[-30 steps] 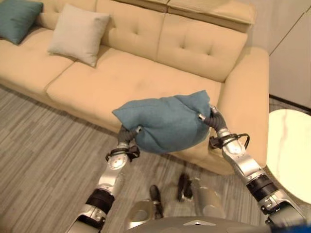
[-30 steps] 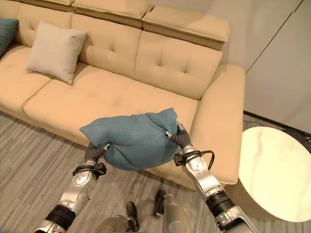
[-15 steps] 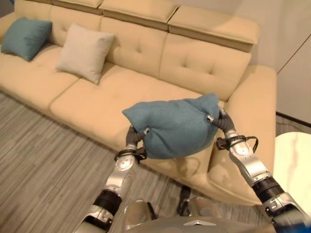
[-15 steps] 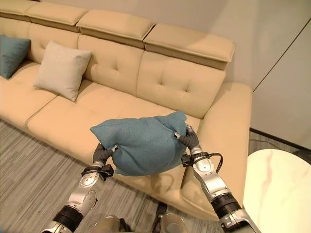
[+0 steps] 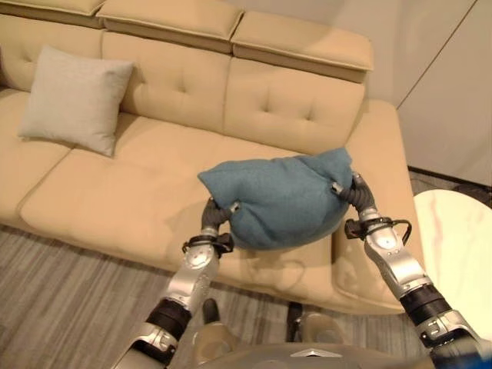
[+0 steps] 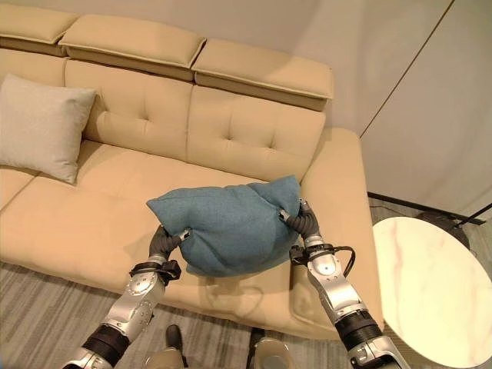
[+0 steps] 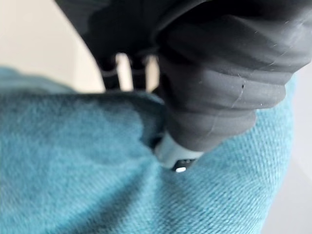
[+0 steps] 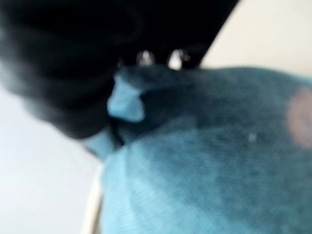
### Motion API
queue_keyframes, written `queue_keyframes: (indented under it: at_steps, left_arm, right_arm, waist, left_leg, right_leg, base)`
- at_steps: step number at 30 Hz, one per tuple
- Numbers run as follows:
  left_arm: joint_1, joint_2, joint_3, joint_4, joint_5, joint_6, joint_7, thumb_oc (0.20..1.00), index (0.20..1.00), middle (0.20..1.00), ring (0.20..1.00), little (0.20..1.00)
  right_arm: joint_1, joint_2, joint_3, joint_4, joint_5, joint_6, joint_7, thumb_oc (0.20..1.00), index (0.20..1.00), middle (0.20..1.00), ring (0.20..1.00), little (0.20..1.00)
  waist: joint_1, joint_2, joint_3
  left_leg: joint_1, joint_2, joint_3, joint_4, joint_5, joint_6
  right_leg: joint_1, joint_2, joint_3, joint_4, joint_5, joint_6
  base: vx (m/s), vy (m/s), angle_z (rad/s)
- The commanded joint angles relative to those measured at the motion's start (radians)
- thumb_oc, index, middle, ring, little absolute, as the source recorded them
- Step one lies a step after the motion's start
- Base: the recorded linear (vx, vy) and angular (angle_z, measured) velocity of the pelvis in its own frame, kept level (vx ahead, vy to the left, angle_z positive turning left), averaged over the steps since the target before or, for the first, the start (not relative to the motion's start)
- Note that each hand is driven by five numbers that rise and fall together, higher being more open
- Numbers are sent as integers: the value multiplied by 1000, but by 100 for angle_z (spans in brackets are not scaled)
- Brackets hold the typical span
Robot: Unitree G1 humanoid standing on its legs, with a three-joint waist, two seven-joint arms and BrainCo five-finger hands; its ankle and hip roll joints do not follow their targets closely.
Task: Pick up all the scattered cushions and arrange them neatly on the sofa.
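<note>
I hold a teal cushion [image 5: 277,201] in the air between both hands, over the right seat of the beige sofa [image 5: 161,173]. My left hand [image 5: 217,214] grips its lower left corner, fingers dug into the cloth [image 7: 97,161]. At the cushion's right edge my right hand [image 5: 347,192] is curled round the fabric [image 8: 209,161]. A light grey cushion [image 5: 75,98] leans upright against the sofa back on the left.
A round white marble-look side table [image 6: 427,288] stands to the right of the sofa's arm [image 5: 380,177]. Grey striped floor [image 5: 61,315] runs along the sofa's front. A pale wall panel [image 6: 415,100] rises behind the table.
The camera has swung right and closer: the far teal cushion left the picture and the grey cushion slid left. The held cushion now hangs over the right seat rather than before it.
</note>
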Motion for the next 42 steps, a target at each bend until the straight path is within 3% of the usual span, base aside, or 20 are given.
queue_keyframes:
  at_steps: [1, 5, 6, 12, 20, 29, 33, 34, 35, 42]
  left_arm:
    - [-88, 8, 31, -179, 42, -110, -38, 200, 200, 200, 200, 200]
    - [-80, 33, 71, -186, 54, -112, -26, 200, 200, 200, 200, 200]
    - [-82, 38, 78, -187, 66, -111, -21, 200, 200, 200, 200, 200]
    - [-106, 51, 79, -166, 95, -104, -20, 200, 200, 200, 200, 200]
    - [-179, 42, 76, -144, 127, -99, 21, 200, 200, 200, 200, 200]
    - [-666, 154, 1, 29, 139, -136, 167, 200, 200, 200, 200, 200]
    - [-843, 189, -48, 109, 130, -144, 194, 200, 200, 200, 200, 200]
    - [-898, 197, -61, 135, 124, -148, 199, 200, 200, 200, 200, 200]
    - [-914, 200, -65, 142, 121, -149, 202, 200, 200, 200, 200, 200]
    - [-1127, 209, -119, 303, 101, -166, 231, 200, 200, 200, 200, 200]
  right_arm:
    - [-116, 59, 44, -88, -34, -96, 41, 200, 200, 200, 200, 200]
    - [-139, 63, 54, -79, -45, -90, 54, 200, 200, 200, 200, 200]
    - [-145, 63, 57, -78, -51, -88, 54, 200, 200, 200, 200, 200]
    - [-162, 50, 50, -79, -46, -82, 64, 200, 200, 200, 200, 200]
    - [-231, 44, 51, -79, -54, -77, 43, 200, 200, 200, 200, 200]
    - [-653, -7, 124, -1, -33, -75, -72, 200, 200, 200, 200, 200]
    - [-804, -17, 148, 64, -32, -73, -113, 200, 200, 200, 200, 200]
    - [-855, -17, 153, 83, -31, -74, -123, 200, 200, 200, 200, 200]
    - [-870, -15, 157, 93, -30, -74, -130, 200, 200, 200, 200, 200]
    - [-1040, 23, 201, 215, -41, -87, -178, 200, 200, 200, 200, 200]
  waist:
    - [44, -11, -25]
    - [57, 5, -25]
    - [62, 9, -32]
    - [45, 6, -48]
    - [44, 15, -64]
    - [29, 52, 28]
    - [23, 68, 41]
    - [21, 68, 52]
    - [21, 74, 48]
    - [14, 83, 73]
  left_leg:
    - [-19, 33, 16, 100, -101, -30]
    - [12, 1, 70, 91, -129, -12]
    - [24, -1, 75, 93, -150, -19]
    - [39, -16, 90, 65, -135, -17]
    - [34, -13, 95, 37, -118, -29]
    - [-132, 5, 64, 74, -69, -45]
    - [-162, 6, 48, 79, -77, -57]
    - [-183, 3, 61, 80, -56, -49]
    - [-179, 6, 49, 78, -74, -59]
    - [-250, 9, 44, 82, -54, -64]
  right_leg:
    - [11, -29, -37, -39, 101, 67]
    - [6, -106, -138, 1, 150, 74]
    - [13, -132, -160, -7, 171, 91]
    - [29, -125, -161, -70, 209, 91]
    - [51, -101, -172, -156, 188, 95]
    - [-92, -82, -123, -149, 178, 81]
    - [-130, -77, -92, -142, 174, 94]
    - [-155, -83, -92, -143, 192, 83]
    - [-154, -77, -81, -141, 177, 95]
    - [-233, -77, -54, -145, 204, 102]
  base:
    - [51, 260, -47]
    - [92, 213, -44]
    - [119, 101, -28]
    - [94, 15, -13]
    - [56, -38, -11]
    - [-120, -29, 2]
    - [-30, 5, -5]
    - [43, 23, -11]
    - [-31, 11, -13]
    - [-11, 8, -5]
